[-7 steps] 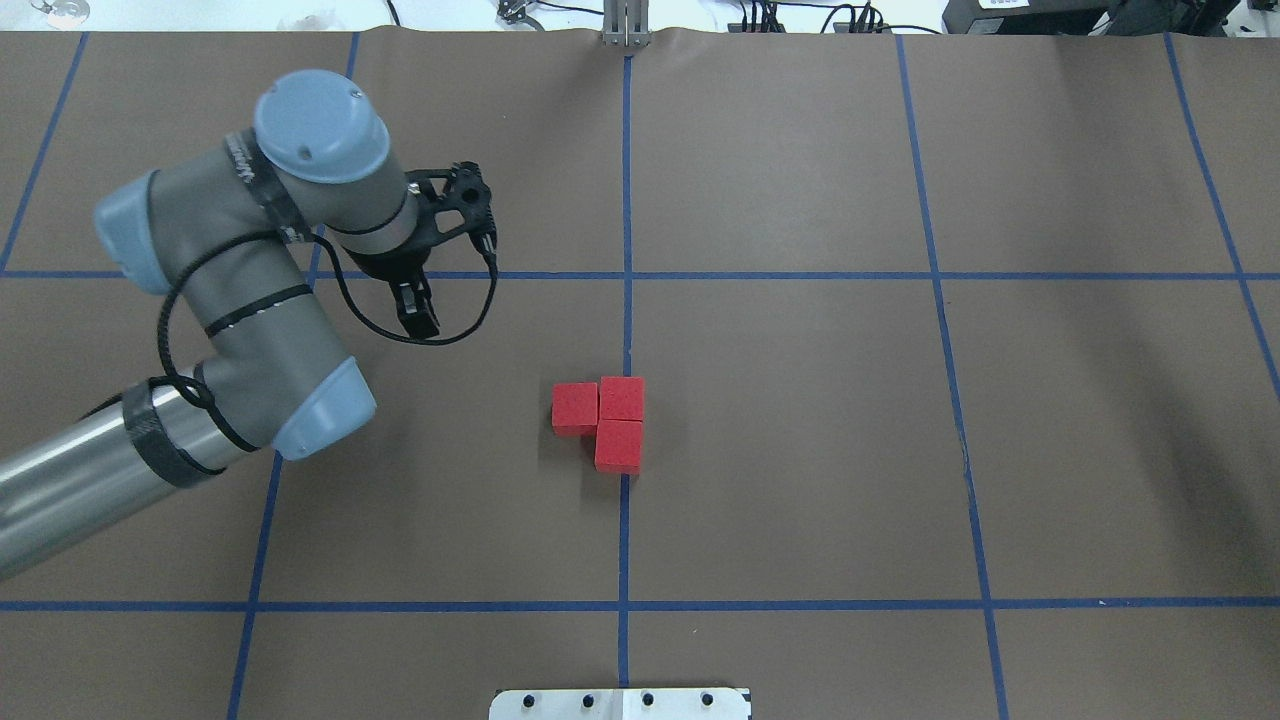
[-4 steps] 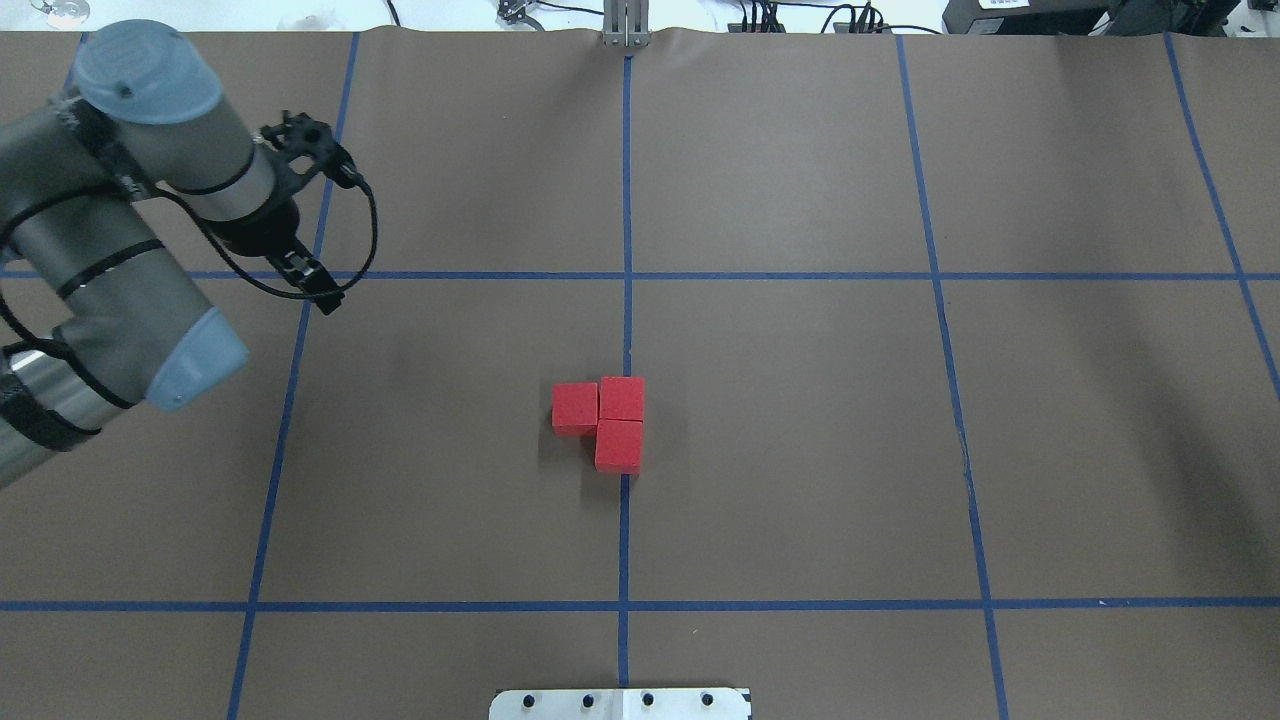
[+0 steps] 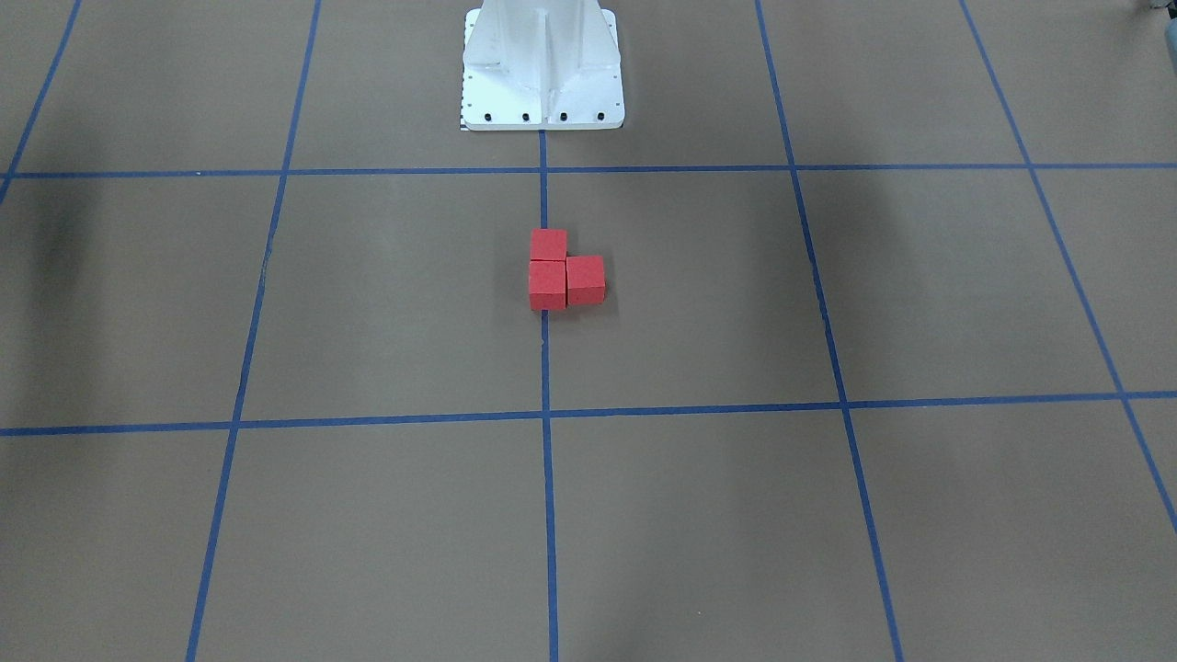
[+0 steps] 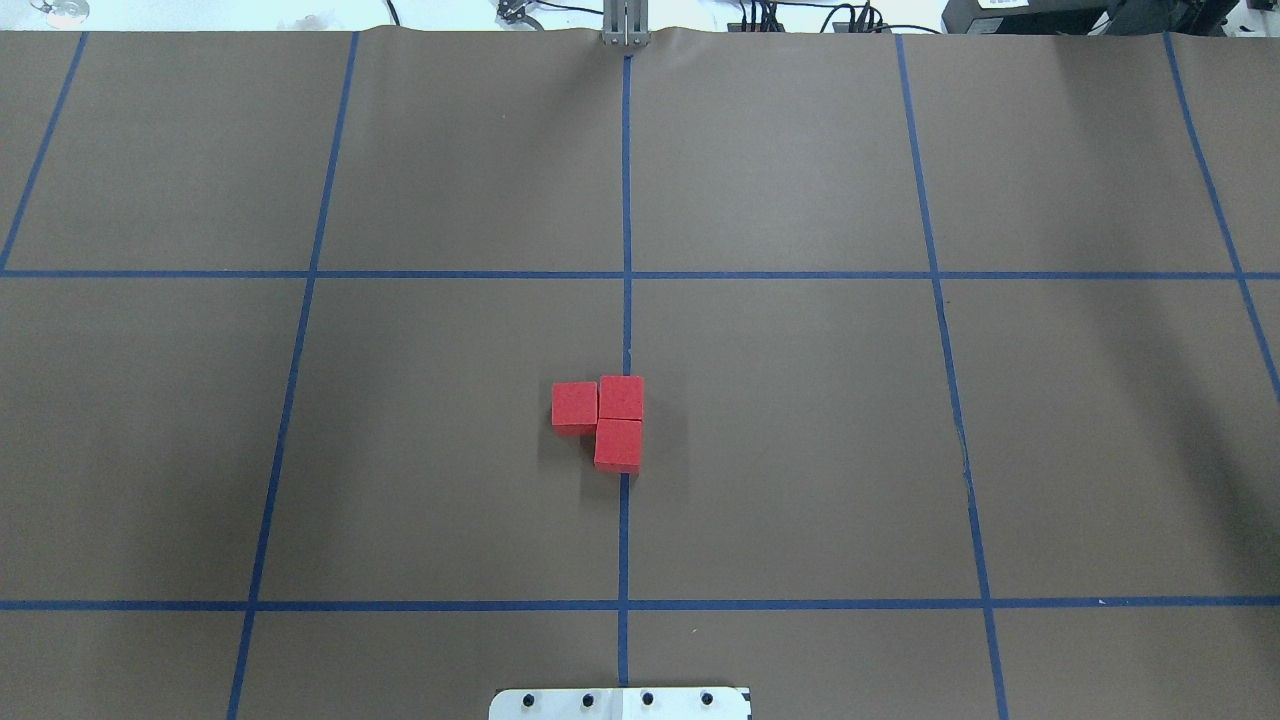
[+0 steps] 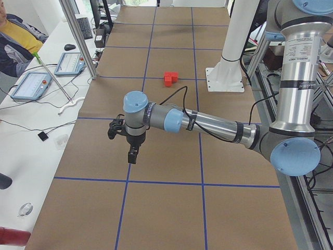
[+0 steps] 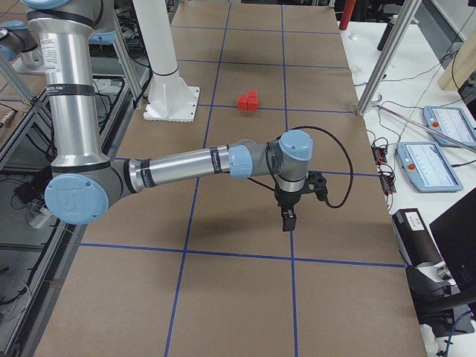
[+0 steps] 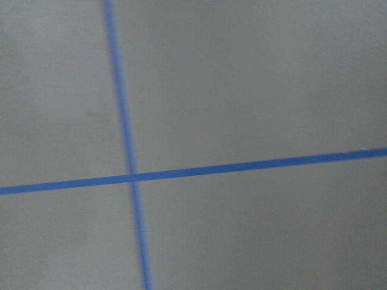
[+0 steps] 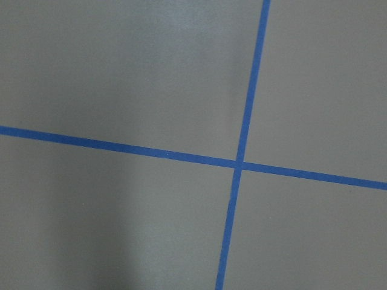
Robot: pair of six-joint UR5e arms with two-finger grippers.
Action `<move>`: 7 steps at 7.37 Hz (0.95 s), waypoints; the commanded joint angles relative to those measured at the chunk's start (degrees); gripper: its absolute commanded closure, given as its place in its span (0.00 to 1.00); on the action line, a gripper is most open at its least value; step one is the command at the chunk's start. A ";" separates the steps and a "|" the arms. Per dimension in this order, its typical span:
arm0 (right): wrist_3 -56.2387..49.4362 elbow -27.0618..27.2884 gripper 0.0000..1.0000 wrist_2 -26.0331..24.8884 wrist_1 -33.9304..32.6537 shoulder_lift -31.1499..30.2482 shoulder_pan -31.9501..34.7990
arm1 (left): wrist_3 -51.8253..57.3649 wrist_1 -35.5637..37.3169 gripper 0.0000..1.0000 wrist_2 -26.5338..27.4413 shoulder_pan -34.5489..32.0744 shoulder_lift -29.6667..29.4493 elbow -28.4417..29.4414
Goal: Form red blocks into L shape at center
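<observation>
Three red blocks (image 4: 618, 445) (image 3: 585, 280) sit touching in an L on the brown gridded centre (image 4: 760, 420), straddling the middle blue tape line; they also show as a small cluster of red blocks (image 5: 170, 78) (image 6: 248, 101) in the side views. Neither arm appears in the overhead or front-facing views. My left gripper (image 5: 132, 155) hangs fingers-down over the table far from the blocks, seen only from the left end, so I cannot tell whether it is open or shut. My right gripper (image 6: 286, 220) hangs likewise at the opposite end; its state I cannot tell either. Both wrist views show only brown surface and tape crossings.
The white robot base (image 3: 542, 69) stands at the table's edge behind the blocks. Aluminium posts (image 5: 78, 36) (image 6: 387, 56) rise along the far side. A side desk holds teach pendants (image 6: 446, 123) and cables, with a seated person (image 5: 10, 36) beside it.
My left arm has swung away to the left and out of the overhead view. The three red blocks have not moved.
</observation>
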 commanded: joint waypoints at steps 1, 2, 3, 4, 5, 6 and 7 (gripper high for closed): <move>-3.43 -0.13 0.00 0.62 -0.43 -0.40 4.33 | 2.15 -0.23 0.00 -3.38 -0.20 0.83 1.36; -4.84 -0.65 0.00 0.27 0.09 -3.36 4.34 | 1.81 -0.23 0.00 -3.39 -0.20 0.83 3.29; -5.29 -0.74 0.00 0.27 0.09 -4.17 4.34 | 2.07 -0.66 0.00 -3.57 -0.20 1.52 4.35; -5.12 -0.83 0.00 0.10 0.09 -5.40 4.34 | 2.07 -4.15 0.00 -3.74 -0.29 3.88 4.36; -4.86 -0.92 0.00 0.18 0.09 -6.19 4.34 | 2.07 -4.88 0.00 -3.83 -0.46 4.51 3.84; -4.68 -1.70 0.00 0.27 0.09 -6.12 4.34 | 1.98 -5.06 0.00 -3.66 -0.55 4.52 3.92; -4.33 -1.97 0.00 0.36 0.09 -5.94 4.43 | 1.98 -5.06 0.00 -3.57 -0.55 4.52 3.93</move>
